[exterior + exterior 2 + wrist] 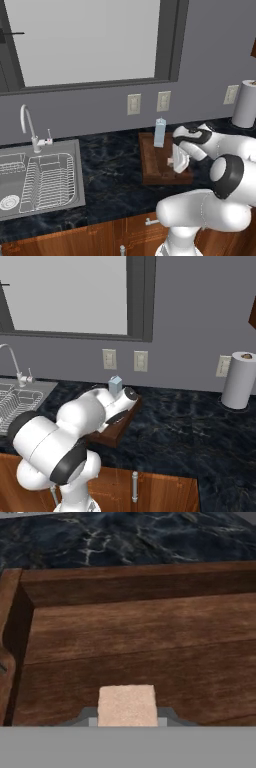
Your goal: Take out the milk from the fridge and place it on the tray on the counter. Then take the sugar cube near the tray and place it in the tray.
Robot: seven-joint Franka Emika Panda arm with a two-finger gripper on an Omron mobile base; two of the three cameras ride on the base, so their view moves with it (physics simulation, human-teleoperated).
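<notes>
Over the tray (135,642) on the black marbled desk (110,170), the gripper (127,721) is clamped on the sugar cube (127,705) (held just above the wooden floor). The milk (159,132) stands upright at the tray's far end.
</notes>
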